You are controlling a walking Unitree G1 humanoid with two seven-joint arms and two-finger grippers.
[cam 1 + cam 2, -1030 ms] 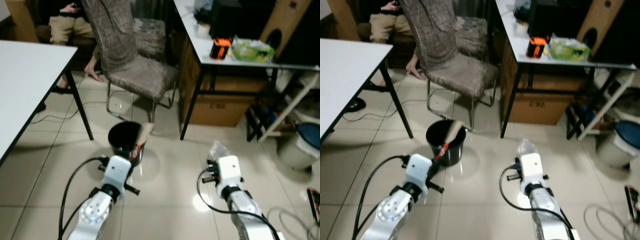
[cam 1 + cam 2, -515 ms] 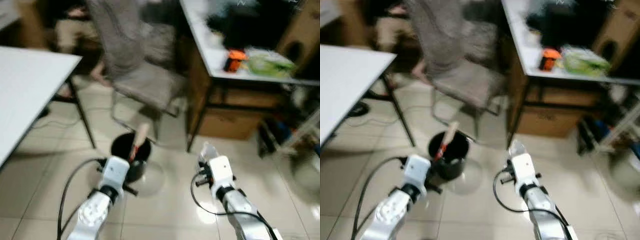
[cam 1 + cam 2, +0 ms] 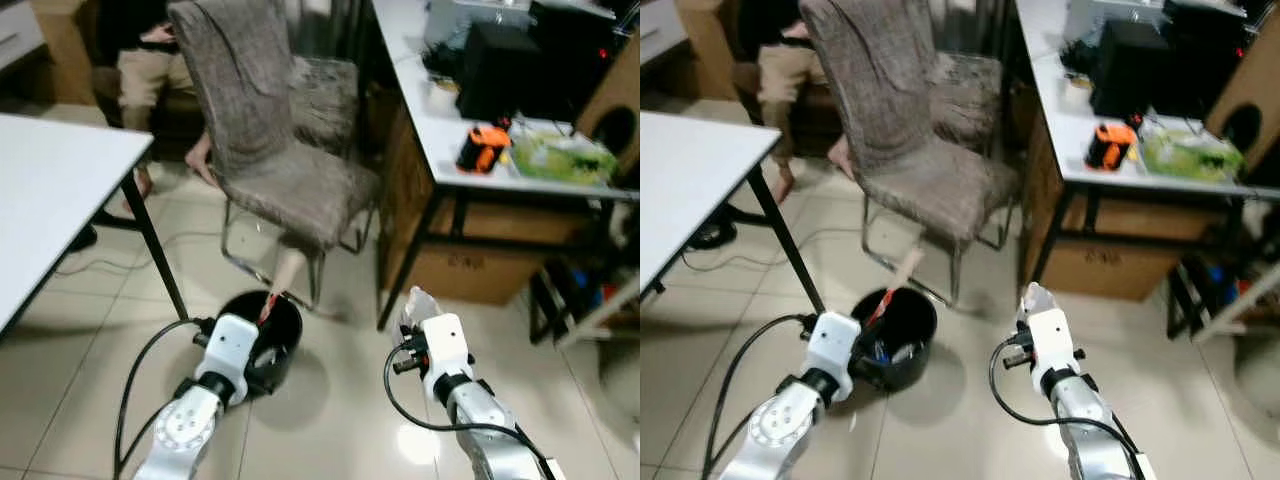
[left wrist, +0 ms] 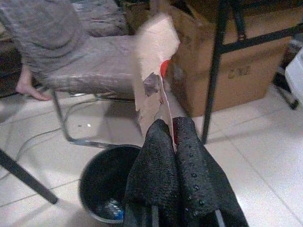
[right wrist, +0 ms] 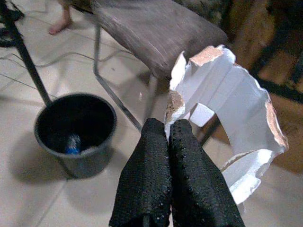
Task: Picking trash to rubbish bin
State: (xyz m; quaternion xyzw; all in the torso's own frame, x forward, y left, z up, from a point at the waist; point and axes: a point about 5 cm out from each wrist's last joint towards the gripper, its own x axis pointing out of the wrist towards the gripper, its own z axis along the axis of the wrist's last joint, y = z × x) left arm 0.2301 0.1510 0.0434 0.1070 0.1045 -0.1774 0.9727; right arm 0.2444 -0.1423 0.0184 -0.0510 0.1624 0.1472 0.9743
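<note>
In the left eye view the robot stands over a round black plastic bin (image 3: pixel 262 335) on the pale tiled floor (image 3: pixel 330 420), just in front of a grey fabric chair on a chrome frame (image 3: pixel 270 150); the left gripper (image 3: pixel 262 318) hangs at the bin's rim with a torn strip of tan and red cardboard (image 3: pixel 285 275) rising from it, while the right gripper (image 3: pixel 412 318) is beside the bin, apart from it, carrying a pale scrap. The step in hand looks like the approach: the robot is still moving up to the bin with both pieces held, and the next move calls for going on closer, then bringing the right arm across. The right eye view shows the same layout, with a white table (image 3: pixel 690 190) at the robot's left, a cluttered white desk (image 3: pixel 1110 130) and a brown cardboard box (image 3: pixel 1120 265) at its right, and a seated person's legs (image 3: pixel 790 80) behind the chair. In the left wrist view the two black fingers (image 4: pixel 154 175) are pressed together on the cardboard strip, ragged-edged and thin, the bin's dark mouth just beyond with some litter at its bottom. In the right wrist view the fingers (image 5: pixel 154 170) are clamped on a curved, torn piece of white cardboard with brown ripped edges (image 5: pixel 227 113), light and stiff-looking, the bin well to one side.
</note>
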